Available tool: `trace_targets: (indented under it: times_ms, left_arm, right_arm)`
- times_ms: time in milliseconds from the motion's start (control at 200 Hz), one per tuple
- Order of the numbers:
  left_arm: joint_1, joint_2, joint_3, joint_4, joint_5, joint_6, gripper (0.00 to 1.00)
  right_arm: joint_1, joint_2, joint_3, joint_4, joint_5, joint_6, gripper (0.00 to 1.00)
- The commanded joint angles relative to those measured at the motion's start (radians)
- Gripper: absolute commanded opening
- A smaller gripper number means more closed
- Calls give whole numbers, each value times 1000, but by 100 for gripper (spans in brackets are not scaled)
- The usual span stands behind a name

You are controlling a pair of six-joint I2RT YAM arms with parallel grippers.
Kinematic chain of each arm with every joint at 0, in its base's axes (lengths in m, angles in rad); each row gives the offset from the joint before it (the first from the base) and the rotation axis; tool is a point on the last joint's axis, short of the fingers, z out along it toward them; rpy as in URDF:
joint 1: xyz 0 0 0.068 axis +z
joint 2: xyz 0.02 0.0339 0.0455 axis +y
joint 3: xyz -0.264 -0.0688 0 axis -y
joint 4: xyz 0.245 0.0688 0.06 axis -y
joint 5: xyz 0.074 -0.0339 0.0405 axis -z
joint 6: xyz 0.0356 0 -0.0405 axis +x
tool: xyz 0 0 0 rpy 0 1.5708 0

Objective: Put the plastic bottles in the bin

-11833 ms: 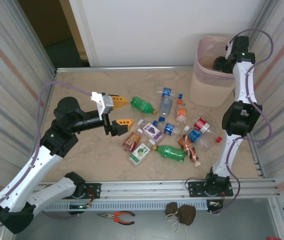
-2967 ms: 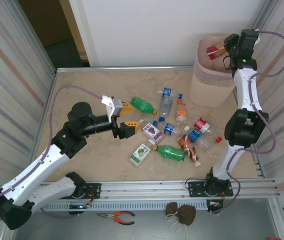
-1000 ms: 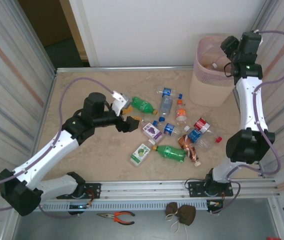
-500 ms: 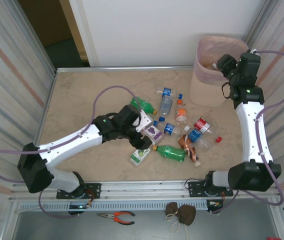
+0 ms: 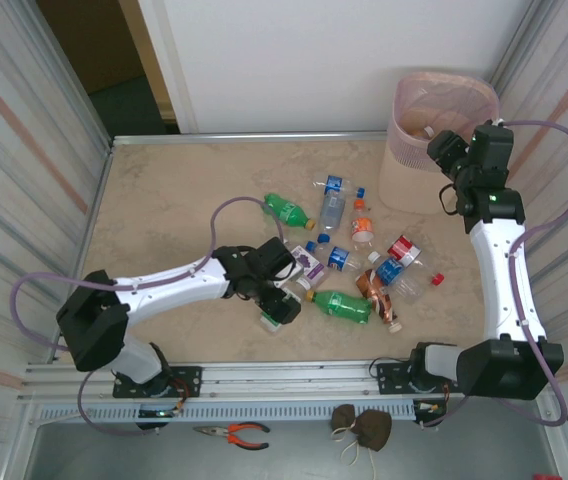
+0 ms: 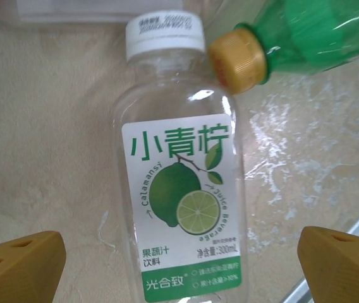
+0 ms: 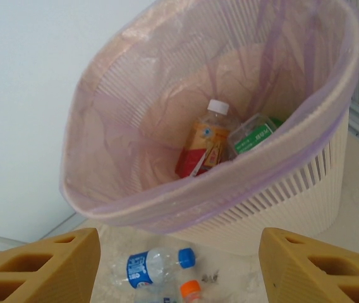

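From above, find the left pincer (image 5: 280, 298) low over the lime-label bottle (image 5: 274, 312), lying on the desk (image 5: 164, 200) at the near edge of the scattered plastic bottles (image 5: 332, 210). Note the green bottle (image 5: 344, 305) just beside it on the right, with its cap turned toward it. See also the right pincer (image 5: 444, 150) up beside the bin (image 5: 409, 180) at the far right corner, well apart from the pile.

In the left wrist view, see the yellow fingers (image 6: 18, 265) spread wide and released, one on each side of the label, touching nothing. Judge the step as closing on this bottle.
- Come down straight, keeping the label in the middle between the fingers.
- Grip across the body, below the white cap (image 6: 165, 31).
- Mind the yellow cap (image 6: 237, 58) of the green bottle, touching or almost touching the shoulder; cannot tell which.
- Close slowly, for fear of crushing the thin clear plastic or slipping on it.
- Lift straight up, so as not to drag the neighbour along.

In the right wrist view, look into the bin at an orange-label bottle (image 7: 206, 145) and a green-label bottle (image 7: 253, 134), already lying at the bottom. See the right fingers (image 7: 47, 268) apart and released, with nothing between them. Keep this arm off the rim, to leave the opening free for the next drop.
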Motion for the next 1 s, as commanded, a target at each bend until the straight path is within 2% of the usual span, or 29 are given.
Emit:
trace_targets:
  times_ms: [0, 481, 992]
  left_arm:
    - [-7, 28, -9, -8, -10, -34, 95]
    - [-48, 220, 24, 1, -19, -38, 90]
    - [-101, 204, 9, -112, -49, -89, 87]
  right_arm:
    - [14, -36, -13, -8, 2, -9, 66]
    - [39, -31, -13, -7, -18, -2, 65]
    - [63, -24, -13, -6, -18, 0, 65]
